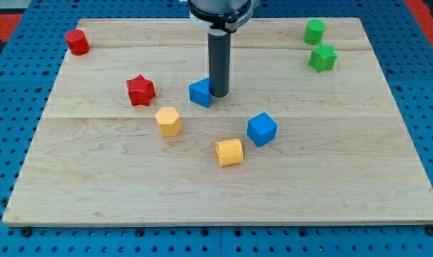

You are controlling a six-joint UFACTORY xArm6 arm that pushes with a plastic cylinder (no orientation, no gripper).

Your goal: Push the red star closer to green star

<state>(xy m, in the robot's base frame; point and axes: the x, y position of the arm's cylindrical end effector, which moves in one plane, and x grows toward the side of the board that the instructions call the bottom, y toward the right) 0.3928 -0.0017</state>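
Note:
The red star [140, 91] lies left of the board's middle. The green star [322, 58] lies near the view's top right, far from the red star. My tip [219, 95] stands on the board at the right edge of a small blue block [200, 93], touching or nearly touching it. The tip is about a hand's width to the right of the red star, with the blue block between them.
A red block [77, 42] sits at the top left. A green block [315, 31] sits just above the green star. A yellow hexagonal block [168, 121], a yellow block [229, 152] and a blue cube [261, 129] lie below the tip. The wooden board [345, 178] rests on a blue perforated table.

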